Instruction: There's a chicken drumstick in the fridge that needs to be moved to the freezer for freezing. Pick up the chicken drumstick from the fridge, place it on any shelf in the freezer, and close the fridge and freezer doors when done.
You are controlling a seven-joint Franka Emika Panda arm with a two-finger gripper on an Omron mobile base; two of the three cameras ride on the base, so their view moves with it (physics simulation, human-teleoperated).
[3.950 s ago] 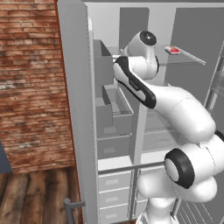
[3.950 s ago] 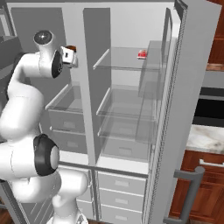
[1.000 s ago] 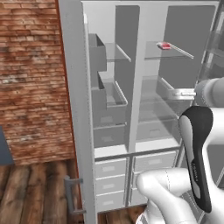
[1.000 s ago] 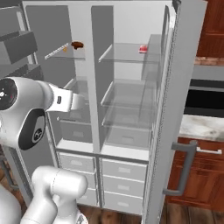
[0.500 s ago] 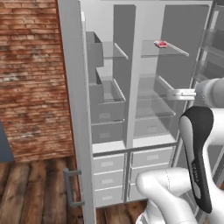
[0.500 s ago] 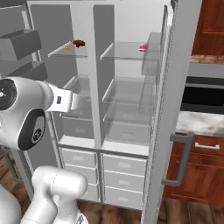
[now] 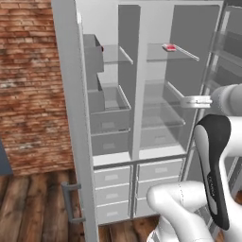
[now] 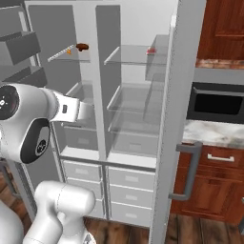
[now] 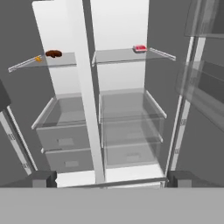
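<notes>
White and dark, the arm (image 8: 28, 124) stands nearest to the cameras, in front of the tall grey unit, and the gripper (image 9: 107, 178) points into the open unit from outside. Its two dark fingertips (image 9: 43, 178) stand wide apart at the bottom of the hand view, with nothing between them, so the pincer is open and empty.

Behind the gripper, both doors are swung open. In the left base view the freezer door (image 7: 71, 118) with its bar handle is at the left, and in the right base view the fridge door (image 8: 174, 119) with its bar handle stands at the right, before the wooden cabinets (image 8: 217, 186) and the dark oven (image 8: 217, 107).

Further in, grey drawers (image 9: 65, 142) fill the lower part of the narrow freezer (image 9: 57, 113), and clear bins sit in the wider fridge (image 9: 127, 109) beside it, across a grey dividing wall.

Farthest and highest, the chicken drumstick (image 9: 53, 54) lies on the upper glass shelf (image 9: 61, 62) of the freezer, with a small orange thing (image 9: 38, 58) just beside it. A small red-and-white item (image 9: 139, 48) lies on the upper glass shelf of the fridge, well apart from the drumstick. A brick wall (image 7: 28, 85) is at the left of the unit.
</notes>
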